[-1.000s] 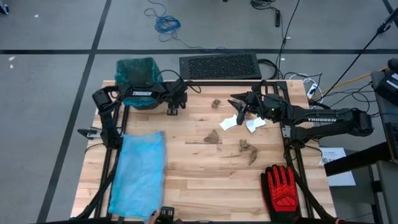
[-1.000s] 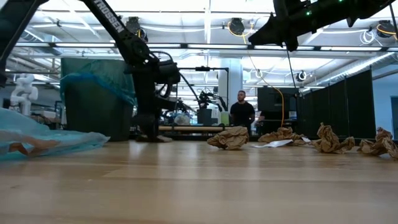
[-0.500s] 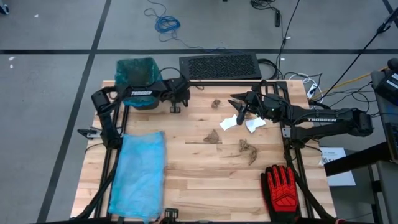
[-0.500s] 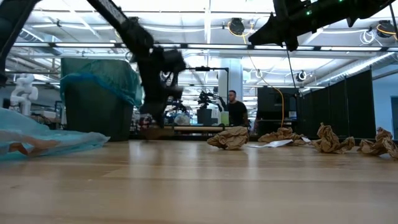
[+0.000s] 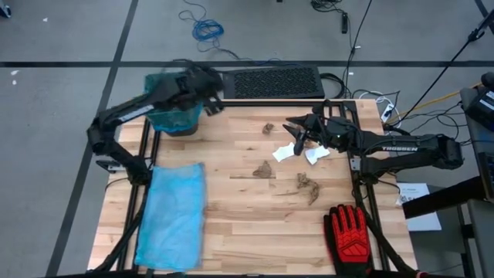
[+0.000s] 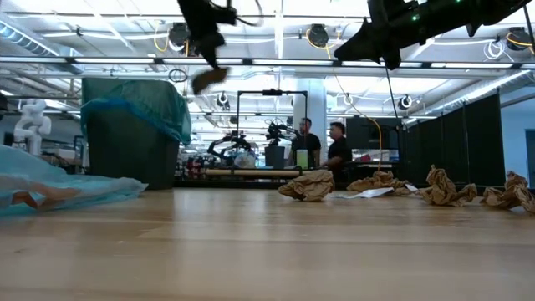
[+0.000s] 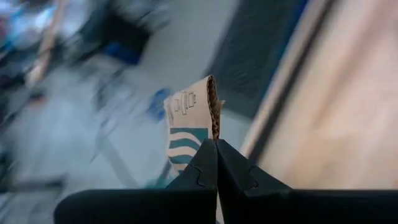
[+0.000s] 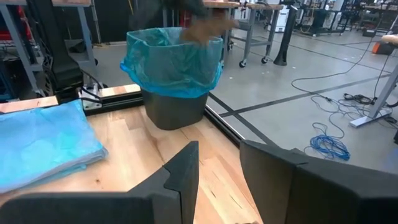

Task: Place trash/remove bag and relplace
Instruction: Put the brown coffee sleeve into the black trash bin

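— Where is the left gripper [image 7: 216,144] in all this?

— It is swinging up just right of the dark bin lined with a blue plastic bag [image 5: 171,103] at the table's far left corner, and its fingers are clamped tight on a small printed brown cardboard scrap [image 7: 194,118]. I'd say it is about to let that piece fall in.

— And the right gripper [image 5: 296,129]?

— It is waiting above the far right part of the pale wooden table [image 5: 247,224], fingers standing partly apart, holding nothing that I can see.

— So how much is left?

— Most of it, I'm guessing. Crumpled brown paper scraps [image 5: 263,170] are lying mid-table, another brown clump [image 5: 308,185] is sitting nearer the right arm, a small one [image 5: 268,128] is near the far edge, and two white pieces [image 5: 312,155] are lying just under the right gripper. The bag is sitting in the bin, not pulled, and the folded spare blue bag [image 5: 173,216] is lying flat along the left side, unused.

— Room to move?

— Plenty mid-table. The bin is crowding the far edge, though, and a red-and-black glove [image 5: 351,234] is occupying the near right corner.
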Controlling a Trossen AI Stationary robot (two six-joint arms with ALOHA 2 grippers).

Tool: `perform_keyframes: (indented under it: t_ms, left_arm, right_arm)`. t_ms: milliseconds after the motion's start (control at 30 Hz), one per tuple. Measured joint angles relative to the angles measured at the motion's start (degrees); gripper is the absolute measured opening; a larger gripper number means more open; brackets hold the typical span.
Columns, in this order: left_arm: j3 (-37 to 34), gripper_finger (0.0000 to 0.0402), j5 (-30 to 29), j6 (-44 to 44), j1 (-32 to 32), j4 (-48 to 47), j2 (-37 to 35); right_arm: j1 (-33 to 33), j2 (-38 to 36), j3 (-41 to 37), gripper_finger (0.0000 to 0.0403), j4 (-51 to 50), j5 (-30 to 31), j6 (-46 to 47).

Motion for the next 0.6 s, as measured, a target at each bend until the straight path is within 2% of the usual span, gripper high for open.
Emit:
perform_keyframes:
  t_ms: [100,167,367,500,600]
  left_arm:
    - [3.52,0.0,-8.21,-4.2,1.38,-7.03,-1.59]
    - [5.54,0.0,-9.38,-8.57,2.76,-12.49,-2.1]
    - [6.45,0.0,-6.92,-19.01,10.01,-23.88,-1.47]
    - [5.91,0.001,-4.68,-15.82,14.2,-24.78,-0.09]
    - [5.86,0.0034,-0.45,-13.54,16.44,-24.72,0.86]
  right_arm:
    - [0.0,0.0,0.0,0.0112,-0.29,0.01,0.0]
    - [0.02,0.0,0.0,0.0112,-0.28,0.0,0.0]
    - [0.0,0.0,0.0,0.0112,-0.18,-0.01,0.37]
    - [0.02,0.02,0.0,0.0112,-0.2,-0.03,0.82]
    - [0.02,0.0,0.0,0.0112,-0.41,-0.16,1.05]
